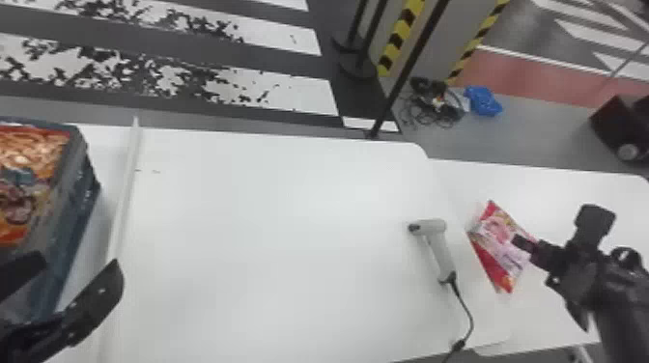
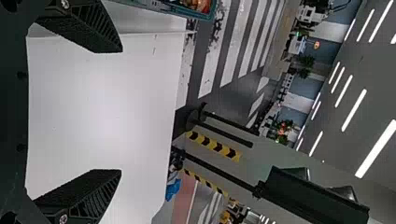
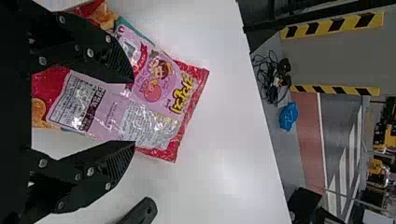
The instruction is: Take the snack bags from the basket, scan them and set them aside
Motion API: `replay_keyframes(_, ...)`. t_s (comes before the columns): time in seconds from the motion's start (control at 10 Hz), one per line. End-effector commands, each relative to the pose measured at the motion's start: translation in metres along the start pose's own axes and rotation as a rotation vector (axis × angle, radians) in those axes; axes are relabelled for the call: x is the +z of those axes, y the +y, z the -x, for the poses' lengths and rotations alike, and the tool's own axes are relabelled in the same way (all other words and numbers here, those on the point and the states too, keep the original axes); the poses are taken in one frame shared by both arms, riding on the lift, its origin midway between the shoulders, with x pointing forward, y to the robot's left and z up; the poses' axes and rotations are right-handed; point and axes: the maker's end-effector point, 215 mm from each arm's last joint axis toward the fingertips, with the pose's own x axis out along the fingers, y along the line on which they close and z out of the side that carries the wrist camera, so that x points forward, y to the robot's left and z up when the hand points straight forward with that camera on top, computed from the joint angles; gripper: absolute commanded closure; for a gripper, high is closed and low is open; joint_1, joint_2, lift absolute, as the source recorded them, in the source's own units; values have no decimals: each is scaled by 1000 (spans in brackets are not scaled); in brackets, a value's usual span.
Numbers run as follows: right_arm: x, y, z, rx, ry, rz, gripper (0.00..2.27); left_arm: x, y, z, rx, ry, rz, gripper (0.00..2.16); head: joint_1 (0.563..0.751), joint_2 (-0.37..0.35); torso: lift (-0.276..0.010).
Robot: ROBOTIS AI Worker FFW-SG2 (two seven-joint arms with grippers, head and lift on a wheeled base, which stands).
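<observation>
head view: snack bag (image 1: 496,231) lengthwise diagonal

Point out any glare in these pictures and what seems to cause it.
Right wrist view: shiny highlights on the crinkled pink plastic snack bag, a bright patch on the white table; left wrist view: white ceiling strip lights, the likely source; head view: soft sheen on the table.

Bold yellow lettering (image 3: 182,95) is standing out near one end of the snack packaging (image 3: 154,88), and blocks of small print (image 3: 148,125) are crowding in beside it. Toward the other end, a boxed panel of text (image 3: 77,103) is sitting next to a dark band with pale characters (far too fine for my eyes), and I'm not reading any words off with certainty.
</observation>
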Motion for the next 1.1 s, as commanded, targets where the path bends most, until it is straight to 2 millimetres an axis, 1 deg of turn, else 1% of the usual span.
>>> replay_keyframes(0.0, -1, 24, 19, 39, 5, 58, 39, 2, 1, -1, 0, -2, -2, 70, 695, -350, -75)
replay_keyframes(0.1, -9, 43, 40, 109, 35, 34, 39, -4, 1, -3, -2, 21, 3, 70, 695, -350, -75)
replay_keyframes(0.4, -11, 126, 111, 267, -39, 56, 49, -1, 4, -5, 8, 13, -1, 70, 695, -350, -75)
replay_keyframes(0.6, -18, 174, 150, 376, -91, 39, 49, -1, 7, -6, 17, 14, -3, 70, 695, -350, -75)
replay_keyframes(0.7, -20, 199, 174, 440, -129, 46, 49, -3, 8, -7, 18, 16, 3, 70, 695, -350, -75)
replay_keyframes(0.8, -20, 226, 200, 507, -179, 54, 49, -4, 10, -9, 22, 18, 5, 70, 695, -350, -75)
replay_keyframes(0.9, -24, 261, 228, 592, -244, 70, 60, -6, 11, -9, 27, 17, 9, 70, 695, -350, -75)
replay_keyframes(1.0, -33, 290, 250, 674, -271, 32, 60, -8, 10, -10, 18, 17, 7, 70, 695, -350, -75)
